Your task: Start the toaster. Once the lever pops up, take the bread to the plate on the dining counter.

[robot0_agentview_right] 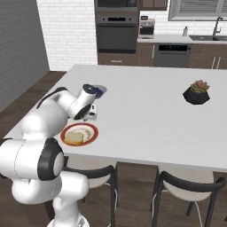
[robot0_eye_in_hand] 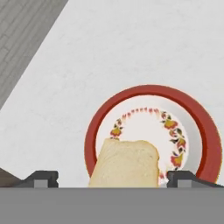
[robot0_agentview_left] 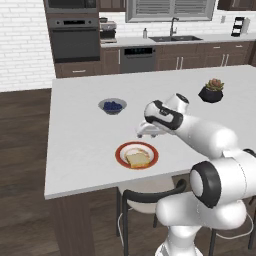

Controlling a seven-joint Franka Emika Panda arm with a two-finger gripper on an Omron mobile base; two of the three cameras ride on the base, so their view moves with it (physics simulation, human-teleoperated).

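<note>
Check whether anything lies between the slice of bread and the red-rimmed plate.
Nothing visible does: the pale tan bread slice already lies on the round red-rimmed plate on the white dining counter, with the gripper just above.

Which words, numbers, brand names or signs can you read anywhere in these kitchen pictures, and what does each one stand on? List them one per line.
No readable text anywhere.
Dishwasher: small lit marks on its control panel, too blurred to read.
Plate: painted red and yellow flower ring inside the red rim, no letters.
Bread, lying on the plate: no marking.
Dining counter: plain white top, no label.
</note>
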